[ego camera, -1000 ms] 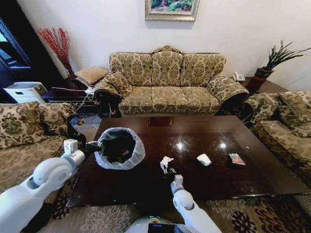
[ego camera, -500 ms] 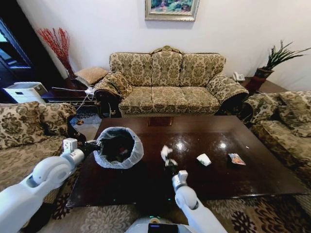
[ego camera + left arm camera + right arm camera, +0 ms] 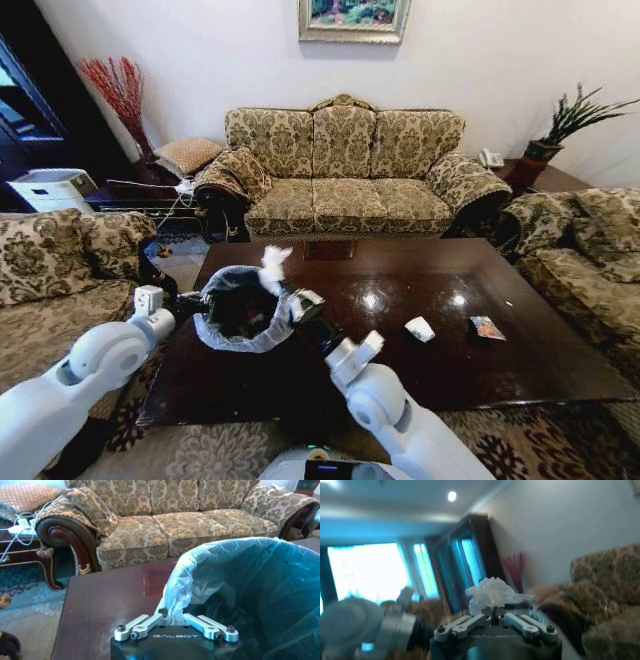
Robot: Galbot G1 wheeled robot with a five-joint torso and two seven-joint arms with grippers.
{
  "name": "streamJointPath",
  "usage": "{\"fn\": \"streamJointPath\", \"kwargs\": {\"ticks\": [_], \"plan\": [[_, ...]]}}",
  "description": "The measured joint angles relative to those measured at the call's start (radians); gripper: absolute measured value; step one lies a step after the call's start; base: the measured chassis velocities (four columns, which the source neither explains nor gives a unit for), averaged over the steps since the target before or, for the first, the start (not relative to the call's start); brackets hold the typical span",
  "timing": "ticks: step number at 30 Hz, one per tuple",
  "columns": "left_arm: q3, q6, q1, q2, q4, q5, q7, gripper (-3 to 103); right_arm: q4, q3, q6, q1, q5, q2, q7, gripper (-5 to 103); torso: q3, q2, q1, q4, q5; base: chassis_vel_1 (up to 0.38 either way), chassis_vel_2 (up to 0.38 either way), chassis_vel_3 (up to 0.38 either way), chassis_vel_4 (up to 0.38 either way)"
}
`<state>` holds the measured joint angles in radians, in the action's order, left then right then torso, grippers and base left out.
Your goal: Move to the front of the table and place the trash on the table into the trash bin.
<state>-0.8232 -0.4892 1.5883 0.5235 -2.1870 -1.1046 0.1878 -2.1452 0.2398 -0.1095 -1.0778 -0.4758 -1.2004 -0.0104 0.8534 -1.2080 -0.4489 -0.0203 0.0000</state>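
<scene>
A crumpled white tissue (image 3: pixel 271 268) is pinched in the jaws of the right gripper (image 3: pixel 283 288), raised off the desk (image 3: pixel 450 350) and held at the far right edge of the trash bin (image 3: pixel 244 306), just above its rim. In the right wrist view the tissue (image 3: pixel 493 591) sprouts from between the closed fingertips of that gripper (image 3: pixel 493 612).

The bin stands on the left part of the dark, glossy desk, its pale plastic liner folded over the rim and the inside dark. The left gripper (image 3: pixel 190 301) is at the bin's left side; in the left wrist view its jaws (image 3: pixel 170 615) are shut narrow on the edge of the liner (image 3: pixel 235 577), which bunches up between them.

Farther right on the desk lie two more bits of litter, apart from each other: a small white scrap (image 3: pixel 420 328) and, beyond it toward the right edge, a small colourful wrapper (image 3: pixel 487 327).

Behind the desk stands a patterned sofa (image 3: pixel 345 170). Patterned armchairs stand on either side, one at the left (image 3: pixel 55 265) and one at the right (image 3: pixel 585 255). A framed picture (image 3: pixel 354 18) hangs on the wall above the sofa.
</scene>
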Motion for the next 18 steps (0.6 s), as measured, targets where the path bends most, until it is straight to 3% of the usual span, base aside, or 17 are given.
{"fn": "streamJointPath", "kwargs": {"ticks": [2,3,5,7,12,14,17,18], "plan": [[0.000,-0.001,0.000,0.001,-0.006,-0.001,0.000,1,0.005,0.003,-0.026,0.006,0.014,-0.003,0.012,1,0.000,0.000,0.000,0.0000,0.0001,0.000,0.000,0.000,0.000],[-0.001,-0.001,0.002,0.003,-0.010,-0.002,0.001,1,0.008,0.002,-0.040,0.009,0.021,-0.005,0.020,12,0.000,0.000,0.000,0.0000,0.0001,0.000,0.000,0.000,0.000],[-0.001,-0.001,0.003,0.003,-0.011,-0.003,0.001,1,0.008,0.001,-0.043,0.010,0.022,-0.004,0.022,12,0.000,0.000,0.000,-0.0001,0.0001,0.000,0.000,0.000,0.000],[-0.001,-0.002,0.003,0.006,-0.012,-0.003,0.002,1,0.007,-0.003,-0.044,0.011,0.024,0.002,0.024,22,0.000,0.000,0.000,0.0000,0.0000,0.000,0.000,0.000,0.000],[0.000,-0.002,0.003,0.008,-0.012,-0.003,0.001,1,0.008,-0.005,-0.041,0.010,0.033,0.003,0.020,38,0.000,0.000,0.000,0.0000,0.0000,0.000,0.000,0.000,0.000],[0.000,-0.002,0.003,0.009,-0.012,-0.003,0.001,1,0.013,-0.005,-0.037,0.008,0.051,0.003,0.012,44,0.000,0.000,0.000,0.0000,0.0000,0.000,0.000,0.000,0.000],[0.002,-0.002,0.002,0.010,-0.014,-0.003,0.000,1,0.026,0.000,-0.036,0.011,0.113,0.010,-0.034,61,0.000,0.000,0.000,0.0000,0.0000,0.000,0.000,0.000,0.000],[0.002,-0.002,0.002,0.010,-0.014,-0.003,0.000,1,0.026,0.000,-0.036,0.011,0.113,0.010,-0.034,61,0.000,0.000,0.000,0.0000,0.0000,0.000,0.000,0.000,0.000]]}}
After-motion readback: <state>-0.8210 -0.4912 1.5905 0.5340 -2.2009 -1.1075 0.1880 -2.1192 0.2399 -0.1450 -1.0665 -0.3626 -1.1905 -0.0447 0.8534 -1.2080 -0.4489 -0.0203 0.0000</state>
